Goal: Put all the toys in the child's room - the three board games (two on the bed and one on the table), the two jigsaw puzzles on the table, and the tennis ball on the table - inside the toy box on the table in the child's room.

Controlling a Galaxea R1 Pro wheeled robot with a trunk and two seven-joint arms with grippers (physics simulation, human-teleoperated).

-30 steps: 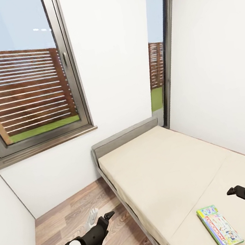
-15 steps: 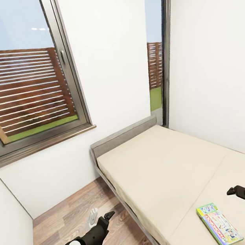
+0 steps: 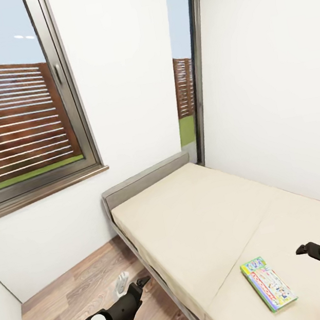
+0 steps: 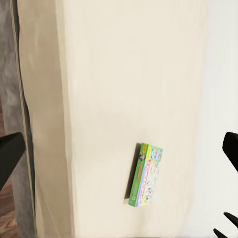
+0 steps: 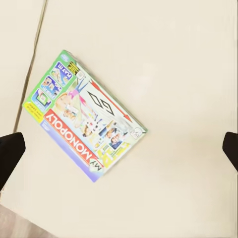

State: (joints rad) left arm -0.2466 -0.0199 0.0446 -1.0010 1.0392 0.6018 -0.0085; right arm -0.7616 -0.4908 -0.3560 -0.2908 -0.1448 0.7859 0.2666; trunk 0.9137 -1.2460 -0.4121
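Observation:
One board game (image 3: 268, 284), a flat green, white and red "Monopoly" box, lies on the cream mattress of the bed (image 3: 190, 217) near its foot end. The same box appears in the left wrist view (image 4: 146, 174) and, close below the camera, in the right wrist view (image 5: 87, 128). My right gripper (image 3: 312, 245) hovers open over the mattress just right of the box, its dark fingertips (image 5: 10, 148) wide apart. Over the wooden floor beside the bed, my left gripper (image 3: 132, 283) is open and empty. The toy box, table, jigsaw puzzles and tennis ball are out of view.
The bed has a grey headboard (image 3: 142, 181) and stands along the white right wall (image 3: 276, 109). A large window (image 3: 12, 117) and a narrow glazed opening (image 3: 184, 72) face a fence outside. Wooden floor (image 3: 64, 301) runs along the bed's left side.
The camera has turned to the right, so the window, bed and board game sit further left in the picture. Both arms hold the same pose, grippers still open.

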